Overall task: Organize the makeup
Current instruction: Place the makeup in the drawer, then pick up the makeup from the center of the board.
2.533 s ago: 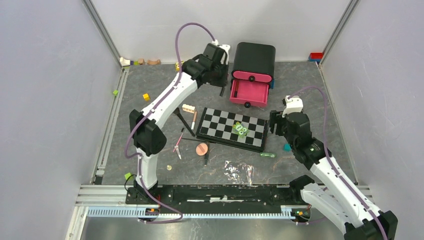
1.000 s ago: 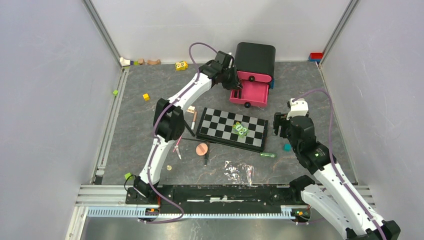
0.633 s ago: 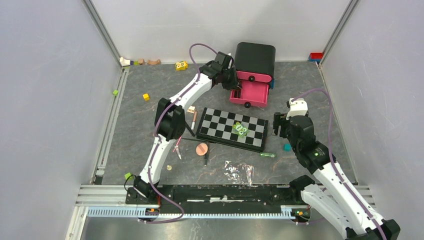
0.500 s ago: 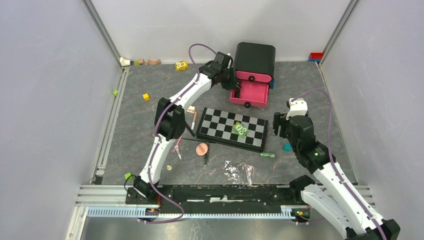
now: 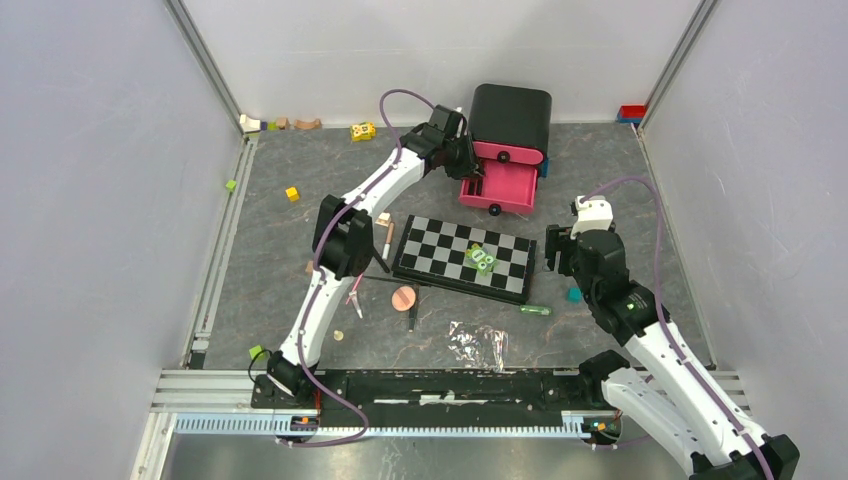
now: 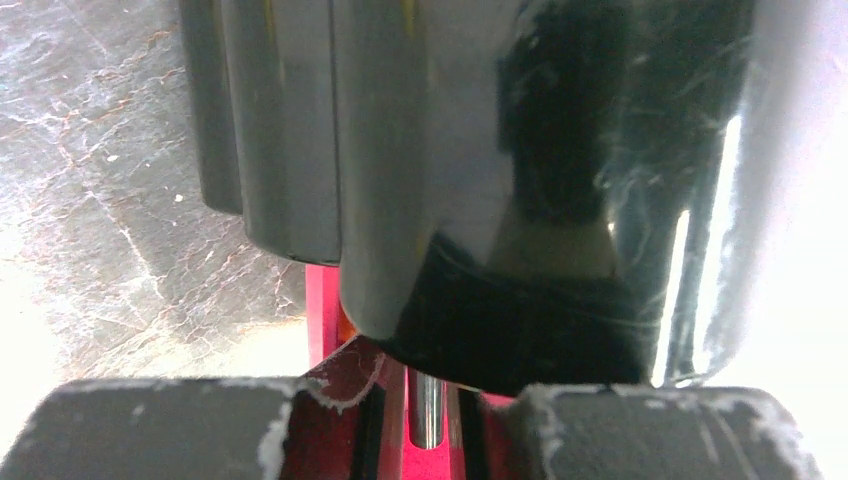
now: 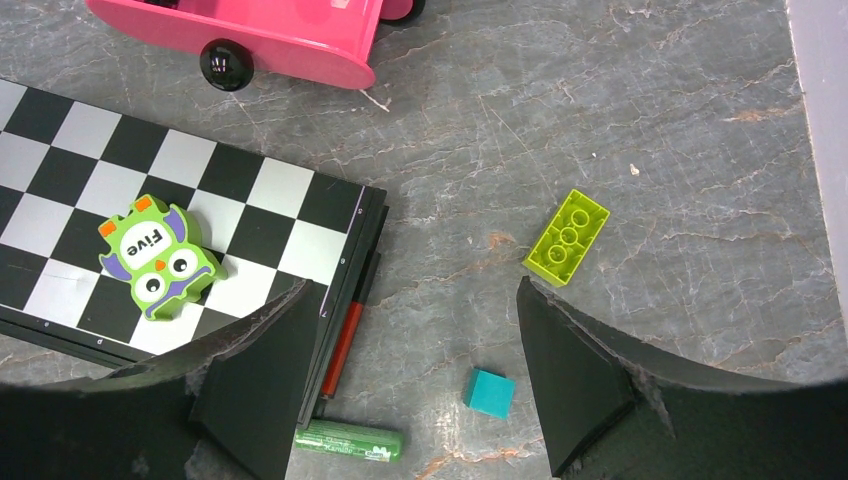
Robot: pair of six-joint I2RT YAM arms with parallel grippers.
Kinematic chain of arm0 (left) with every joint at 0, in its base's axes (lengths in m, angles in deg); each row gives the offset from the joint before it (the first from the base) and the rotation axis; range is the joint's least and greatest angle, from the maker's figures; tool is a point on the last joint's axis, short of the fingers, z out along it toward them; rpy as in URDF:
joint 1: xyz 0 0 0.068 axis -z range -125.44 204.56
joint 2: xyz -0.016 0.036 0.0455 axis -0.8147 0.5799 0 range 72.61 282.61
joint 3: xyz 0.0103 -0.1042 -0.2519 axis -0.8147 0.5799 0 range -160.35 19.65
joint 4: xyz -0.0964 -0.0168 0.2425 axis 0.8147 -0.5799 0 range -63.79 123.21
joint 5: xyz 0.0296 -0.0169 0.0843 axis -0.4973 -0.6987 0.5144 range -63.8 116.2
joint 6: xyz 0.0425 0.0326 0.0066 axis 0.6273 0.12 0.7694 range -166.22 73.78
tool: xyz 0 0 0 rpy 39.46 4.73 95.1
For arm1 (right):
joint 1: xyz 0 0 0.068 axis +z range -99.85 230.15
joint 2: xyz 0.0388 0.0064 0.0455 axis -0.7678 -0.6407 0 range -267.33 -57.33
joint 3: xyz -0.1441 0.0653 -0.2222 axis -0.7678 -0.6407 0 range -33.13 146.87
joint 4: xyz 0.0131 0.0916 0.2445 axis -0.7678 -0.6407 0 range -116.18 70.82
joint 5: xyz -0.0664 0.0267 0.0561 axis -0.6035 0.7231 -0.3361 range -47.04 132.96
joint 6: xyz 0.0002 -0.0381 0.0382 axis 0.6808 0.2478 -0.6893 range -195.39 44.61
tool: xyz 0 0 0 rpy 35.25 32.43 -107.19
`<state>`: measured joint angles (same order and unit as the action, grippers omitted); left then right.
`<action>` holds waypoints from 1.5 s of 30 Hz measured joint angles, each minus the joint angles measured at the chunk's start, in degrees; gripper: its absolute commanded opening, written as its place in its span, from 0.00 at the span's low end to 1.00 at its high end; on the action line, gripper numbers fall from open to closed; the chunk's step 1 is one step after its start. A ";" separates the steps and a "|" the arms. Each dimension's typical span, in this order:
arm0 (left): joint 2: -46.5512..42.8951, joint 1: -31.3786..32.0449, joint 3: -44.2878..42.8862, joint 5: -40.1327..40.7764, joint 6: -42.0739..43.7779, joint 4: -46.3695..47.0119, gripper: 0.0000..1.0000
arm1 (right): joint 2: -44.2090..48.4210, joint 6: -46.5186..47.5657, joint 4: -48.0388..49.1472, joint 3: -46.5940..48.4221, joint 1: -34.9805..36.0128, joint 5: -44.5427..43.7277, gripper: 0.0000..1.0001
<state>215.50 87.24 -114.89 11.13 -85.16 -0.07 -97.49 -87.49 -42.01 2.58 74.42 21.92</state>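
Left gripper (image 5: 470, 167): fingers close together, pinching what looks like a dark glossy piece (image 6: 520, 200) of makeup. A thin metal stem shows between them.
Where it hangs: at the back left part of the open pink drawer (image 5: 497, 186). The wrist view shows pink right under the fingers.
Coming move, as I judge: get the piece inside the drawer's left wall, then let go.
Right gripper (image 7: 420, 400): fingers spread wide, holding nothing.
Green tube (image 7: 348, 440): on the table just off the board (image 7: 180, 190) corner, beside the right gripper's left finger and not in the gap. Its long axis runs finger to finger, so the wrist likely needs a turn. The right arm is nearer.
Not yet put away: puff (image 5: 404, 297) and pink pencil (image 5: 357, 292), nearer the left arm.
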 measured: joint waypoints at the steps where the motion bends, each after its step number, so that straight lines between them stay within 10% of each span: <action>1: 0.07 0.00 0.00 -0.15 0.00 -0.04 0.21 | -0.02 0.00 0.00 0.00 0.00 0.00 0.79; 11: 0.09 0.00 0.00 -0.50 0.00 0.44 0.36 | -0.02 0.00 0.00 0.00 0.00 0.00 0.79; 45: -14.53 0.02 5.84 -3.30 0.17 0.50 0.40 | 1.31 -1.77 0.00 -0.11 0.00 0.55 0.79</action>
<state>200.96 87.27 -109.06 7.83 -84.98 0.43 -96.18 -89.26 -42.01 2.47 74.42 22.47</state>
